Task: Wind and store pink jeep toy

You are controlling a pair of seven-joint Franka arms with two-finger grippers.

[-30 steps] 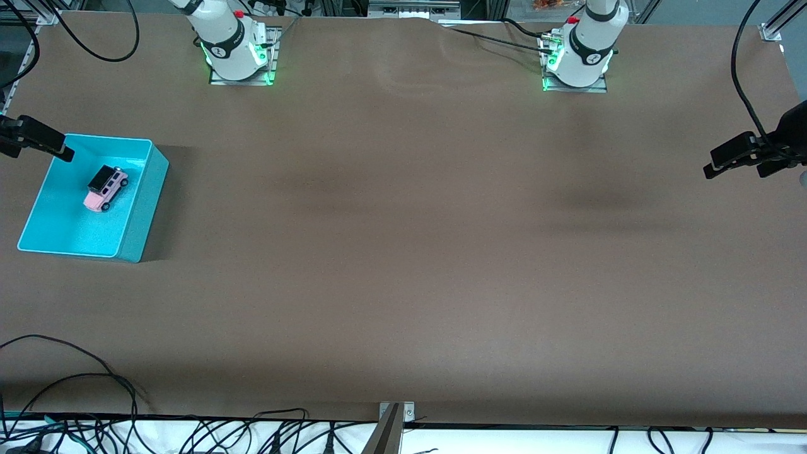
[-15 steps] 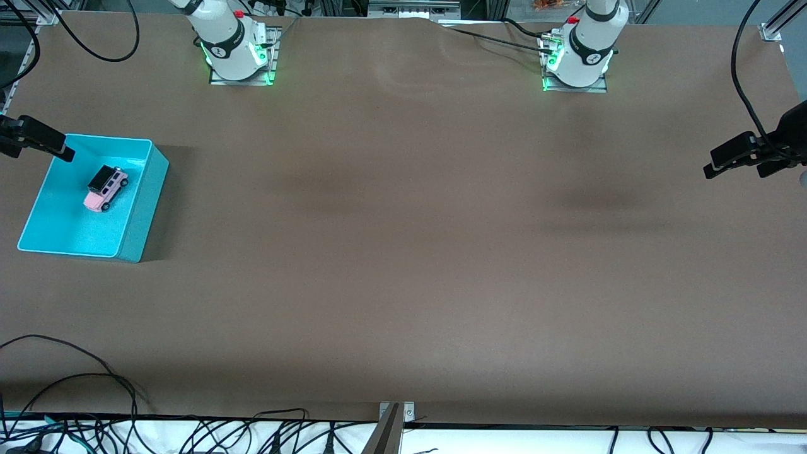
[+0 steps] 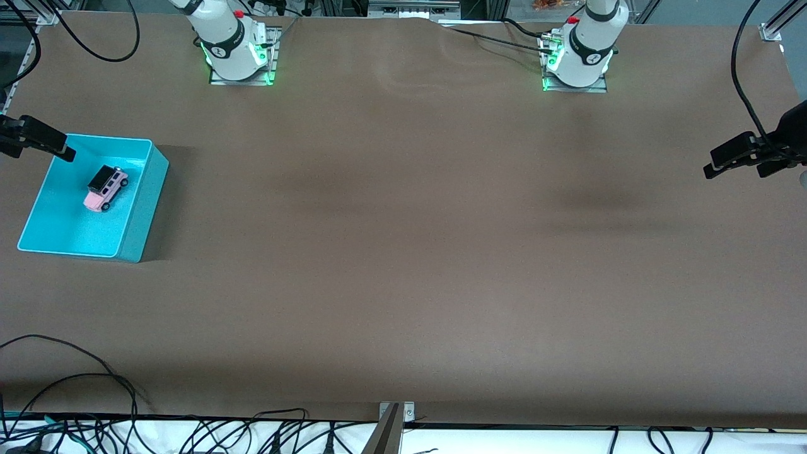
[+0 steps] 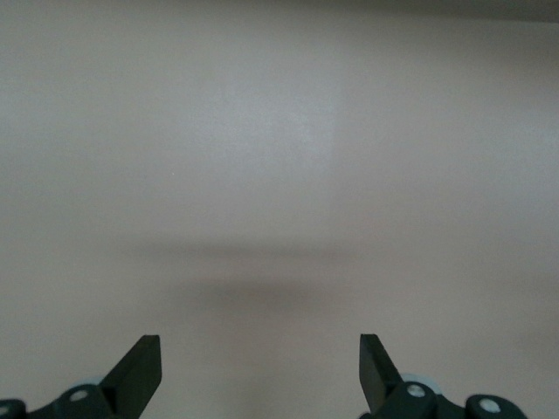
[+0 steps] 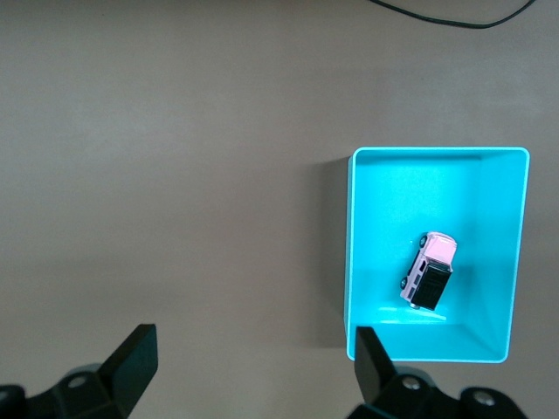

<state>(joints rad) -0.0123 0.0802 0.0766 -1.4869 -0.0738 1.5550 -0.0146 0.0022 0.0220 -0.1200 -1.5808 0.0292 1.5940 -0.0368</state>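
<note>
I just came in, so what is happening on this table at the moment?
Nothing is being handled right now. The pink jeep toy stands on its wheels inside the turquoise bin, at the right arm's end of the table. The right gripper hangs open high above the table beside the bin, holding nothing. The left gripper is also open and empty over bare table, and that arm waits.

- one pink jeep toy [image 3: 105,188] (black roof over its rear half)
- one turquoise bin [image 3: 144,211]
- one brown desk [image 3: 403,252]
- two white arm bases: one [image 3: 234,47] at the right arm's end, one [image 3: 581,53] at the left arm's end
- two grippers: left gripper [image 4: 260,371], right gripper [image 5: 253,367]
</note>
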